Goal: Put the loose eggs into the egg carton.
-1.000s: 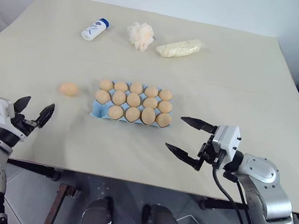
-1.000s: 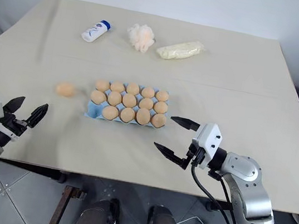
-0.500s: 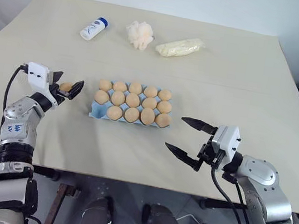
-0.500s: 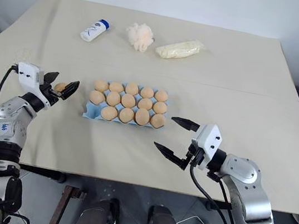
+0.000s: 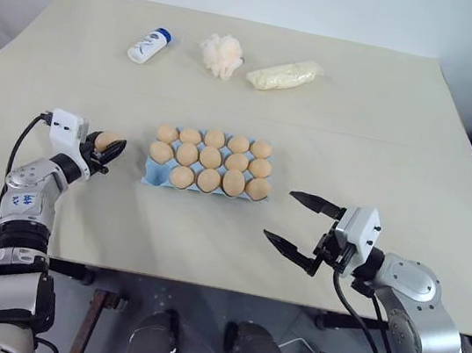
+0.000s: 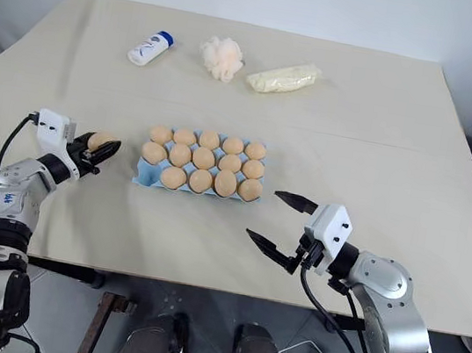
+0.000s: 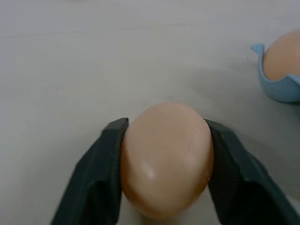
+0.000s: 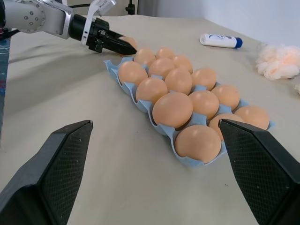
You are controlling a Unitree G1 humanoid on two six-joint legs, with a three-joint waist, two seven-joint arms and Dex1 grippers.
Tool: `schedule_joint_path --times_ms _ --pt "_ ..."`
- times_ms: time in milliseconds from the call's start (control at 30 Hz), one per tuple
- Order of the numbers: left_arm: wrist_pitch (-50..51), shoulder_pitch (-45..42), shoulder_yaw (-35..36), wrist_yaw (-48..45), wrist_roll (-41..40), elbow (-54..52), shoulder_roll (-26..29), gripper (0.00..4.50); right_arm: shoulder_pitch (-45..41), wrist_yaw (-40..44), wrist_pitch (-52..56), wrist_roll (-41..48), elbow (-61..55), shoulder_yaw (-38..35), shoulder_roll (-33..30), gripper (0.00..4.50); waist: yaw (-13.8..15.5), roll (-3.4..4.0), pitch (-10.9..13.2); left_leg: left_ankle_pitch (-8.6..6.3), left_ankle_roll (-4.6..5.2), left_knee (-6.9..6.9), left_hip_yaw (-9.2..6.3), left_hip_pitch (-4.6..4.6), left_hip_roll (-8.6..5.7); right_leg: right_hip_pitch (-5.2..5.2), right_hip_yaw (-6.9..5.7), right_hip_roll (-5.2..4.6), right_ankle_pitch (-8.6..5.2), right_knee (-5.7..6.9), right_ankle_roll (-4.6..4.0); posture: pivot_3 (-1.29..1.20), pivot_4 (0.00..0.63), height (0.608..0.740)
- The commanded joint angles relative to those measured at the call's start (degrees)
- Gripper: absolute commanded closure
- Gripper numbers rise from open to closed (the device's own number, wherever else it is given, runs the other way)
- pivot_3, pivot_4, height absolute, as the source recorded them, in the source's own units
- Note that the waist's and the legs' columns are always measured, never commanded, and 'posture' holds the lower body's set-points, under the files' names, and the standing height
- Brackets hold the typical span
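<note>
Since the earlier frame, the left end effector point(image 5: 107, 148) has advanced to the loose egg point(image 7: 165, 158) and clenched on it; note both fingers point(image 7: 96, 178) pressing its sides at the left of the frame, on the desk point(image 5: 359, 124). The egg carton point(image 5: 152, 176) sits at frame centre, just beside the egg, all but its front-left cup filled. Your right end effector point(image 5: 297, 229) hovers spread open, lower right.

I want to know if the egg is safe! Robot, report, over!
Left gripper shut on the loose egg, beside the egg carton. Right gripper open, empty. Nothing in the way.
</note>
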Motion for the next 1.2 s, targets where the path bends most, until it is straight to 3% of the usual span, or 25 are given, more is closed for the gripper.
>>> schedule_joint_path --times_ms 33,200,300,600,867,1200 --pt "-1.68 0.30 1.56 -3.12 -2.51 -3.05 0.55 2.70 0.15 0.19 -1.76 0.31 -1.52 -1.24 -0.16 0.00 -0.05 0.00 0.00 0.00 0.00 0.00 0.00 0.00 0.00 0.00 0.00 0.00 0.00 -0.01 0.00 0.00 0.150 0.740" --pt "-3.63 3.89 2.34 -10.60 -7.32 -12.18 -0.29 2.70 0.26 0.45 -2.31 0.31 -1.03 -1.37 -0.34 0.00 -0.15 0.00 0.00 0.00 -0.03 -0.02 0.00 -0.01 0.03 -0.01 -0.01 0.02 0.00 0.01 0.00 0.00 0.150 0.740" --pt "-2.73 7.18 -2.09 -17.73 -8.61 -21.74 -0.80 2.70 -0.24 0.85 -2.56 0.34 -0.42 -1.06 -0.31 0.00 -0.07 0.00 0.00 0.00 -0.03 -0.01 0.00 -0.02 0.02 0.01 -0.01 0.02 0.00 -0.01 0.00 0.00 0.150 0.740" --pt "-3.79 9.48 -7.29 -19.88 -5.28 -24.12 -0.83 2.70 -0.89 0.37 -2.41 -0.03 -0.43 -0.71 0.41 0.00 0.21 0.01 0.00 0.01 0.00 0.00 0.00 0.07 0.00 0.05 0.05 0.01 0.01 0.06 -0.02 0.00 0.150 0.740" --pt "-0.61 10.78 -6.97 -24.69 -6.76 -25.59 2.64 0.15 -0.42 -1.70 -2.19 0.12 -1.24 -1.35 1.40 0.00 0.02 0.01 0.00 0.02 0.01 -0.02 0.00 0.05 0.02 0.03 0.05 0.02 0.00 0.00 -0.02 0.00 0.150 0.740" --pt "-5.27 17.17 -1.76 -33.19 -7.52 -24.65 13.28 0.15 1.24 0.76 -1.21 1.31 -0.77 -3.72 -2.36 0.00 -0.71 0.05 0.02 -0.15 0.19 -0.15 0.00 0.06 0.03 0.01 0.03 -0.05 -0.03 -0.03 -0.09 0.00 0.150 0.740"
